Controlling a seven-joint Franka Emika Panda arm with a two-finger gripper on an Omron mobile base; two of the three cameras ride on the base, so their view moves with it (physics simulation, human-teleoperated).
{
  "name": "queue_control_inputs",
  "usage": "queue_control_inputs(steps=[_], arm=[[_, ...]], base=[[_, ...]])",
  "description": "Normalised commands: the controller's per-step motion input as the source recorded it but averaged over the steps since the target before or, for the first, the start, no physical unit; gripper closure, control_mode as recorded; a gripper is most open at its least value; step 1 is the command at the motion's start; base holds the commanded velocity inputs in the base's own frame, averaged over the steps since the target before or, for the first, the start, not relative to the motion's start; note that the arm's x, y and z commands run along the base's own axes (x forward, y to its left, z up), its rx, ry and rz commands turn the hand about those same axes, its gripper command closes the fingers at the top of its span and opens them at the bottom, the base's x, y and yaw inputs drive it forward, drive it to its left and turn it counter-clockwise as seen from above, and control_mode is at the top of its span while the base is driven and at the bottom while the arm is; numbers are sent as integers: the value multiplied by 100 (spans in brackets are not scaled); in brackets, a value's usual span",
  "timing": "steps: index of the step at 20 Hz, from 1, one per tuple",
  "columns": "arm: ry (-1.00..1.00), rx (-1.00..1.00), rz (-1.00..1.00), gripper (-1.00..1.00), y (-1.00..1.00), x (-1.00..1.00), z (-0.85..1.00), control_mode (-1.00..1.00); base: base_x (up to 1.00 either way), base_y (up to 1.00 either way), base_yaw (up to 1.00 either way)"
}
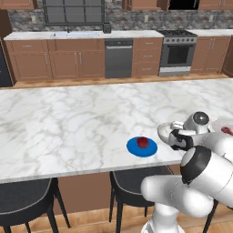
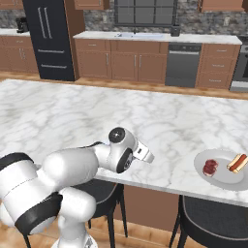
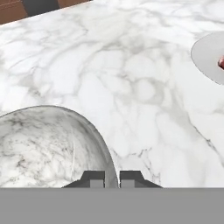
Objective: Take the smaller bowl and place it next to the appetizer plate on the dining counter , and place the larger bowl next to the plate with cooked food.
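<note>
My gripper is shut on the rim of the smaller bowl, a pale marbled bowl that sits low at the left of the hand view. From the left base view the smaller bowl is just right of the appetizer plate, a blue plate with a red morsel, near the front edge of the dining counter. Whether the bowl touches the marble I cannot tell. The plate with cooked food lies further right, and the plate with cooked food also shows from the hand. The larger bowl is out of view.
Dark round stools stand under the counter's front edge. Across the floor runs a wall of wooden cabinets with a dishwasher, a stove and a dark fridge. The marble left of and behind the plates lies bare.
</note>
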Motion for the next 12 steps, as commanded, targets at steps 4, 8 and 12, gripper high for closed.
queue_control_inputs(steps=[4,8,12], arm=[[0,0,0,100,0,22,-45,-100],[0,0,0,100,-1,29,-41,-100],[0,0,0,100,-10,32,-42,-100]], base=[[0,0,0],[0,0,0],[0,0,0]])
